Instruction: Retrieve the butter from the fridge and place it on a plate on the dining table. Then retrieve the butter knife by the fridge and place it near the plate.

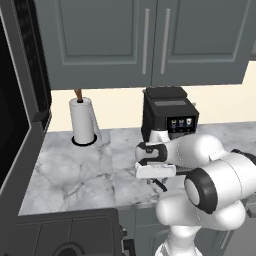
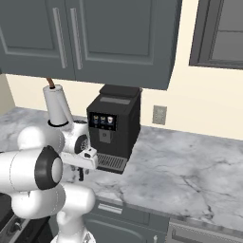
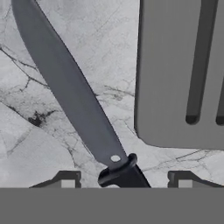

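The butter knife (image 3: 78,100) lies flat on the marble counter (image 1: 75,170), its long grey blade running away from the hand and its dark handle (image 3: 124,175) nearest to me. My gripper (image 3: 124,183) hangs low over that handle, one fingertip (image 3: 65,180) on each side with a gap to the handle, so it is open and holds nothing. From the base cameras the gripper (image 1: 158,181) (image 2: 81,173) points down at the counter just in front of the coffee machine. The fridge (image 1: 22,115) is not in view. The butter, the plate and the dining table are out of view.
A black coffee machine (image 1: 167,117) (image 2: 114,128) stands right behind the hand, its grey drip tray (image 3: 179,74) close beside the blade. A paper towel roll (image 1: 82,122) (image 2: 57,107) stands by the wall. Grey wall cabinets (image 1: 145,40) hang above. The counter's front edge is near the knife.
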